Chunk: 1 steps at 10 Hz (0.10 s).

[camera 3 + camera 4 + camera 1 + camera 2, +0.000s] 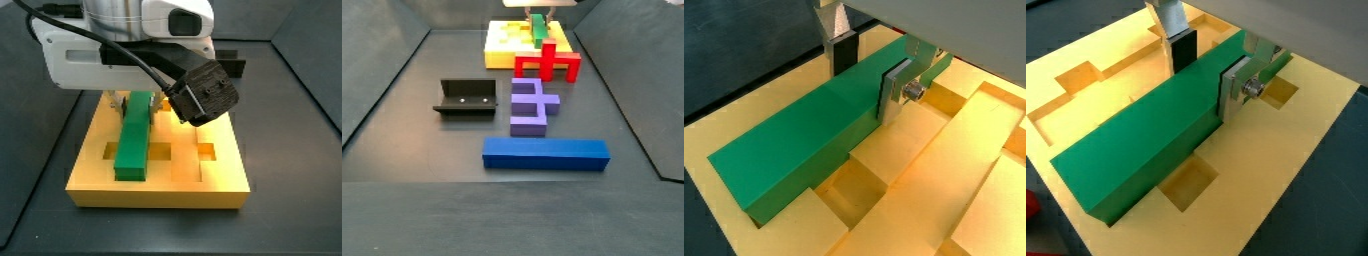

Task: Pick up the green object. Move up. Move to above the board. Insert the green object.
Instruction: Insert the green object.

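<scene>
My gripper (1207,68) is clamped across the green object (1153,140), whose long axis runs near-to-far along a groove of the board (1300,180), directly beneath me.

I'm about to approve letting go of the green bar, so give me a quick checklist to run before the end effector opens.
1. End effector clamped on the green bar, fingers on both long sides: ok.
2. Bar over the board, not off its edge: ok.
3. Bar in line with the board's long groove in both wrist views: ok.
4. Bar fully seated in the groove: cannot tell; it stands proud of the board's top in a side view.
5. Red piece clear of the bar: ok.
</scene>
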Tool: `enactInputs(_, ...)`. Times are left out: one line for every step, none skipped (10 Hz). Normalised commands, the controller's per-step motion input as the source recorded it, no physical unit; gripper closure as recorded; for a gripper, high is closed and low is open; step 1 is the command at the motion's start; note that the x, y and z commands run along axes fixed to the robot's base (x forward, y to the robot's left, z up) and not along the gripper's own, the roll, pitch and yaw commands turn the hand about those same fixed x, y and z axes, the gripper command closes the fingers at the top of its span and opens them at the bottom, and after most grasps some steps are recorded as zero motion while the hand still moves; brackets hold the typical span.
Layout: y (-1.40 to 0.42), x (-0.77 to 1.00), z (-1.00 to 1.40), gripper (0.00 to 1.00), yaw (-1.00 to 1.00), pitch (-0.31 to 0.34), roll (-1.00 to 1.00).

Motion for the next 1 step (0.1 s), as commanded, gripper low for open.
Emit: enactInputs(0.0, 0.0, 0.0, 1.0, 0.0, 0.0, 0.0)
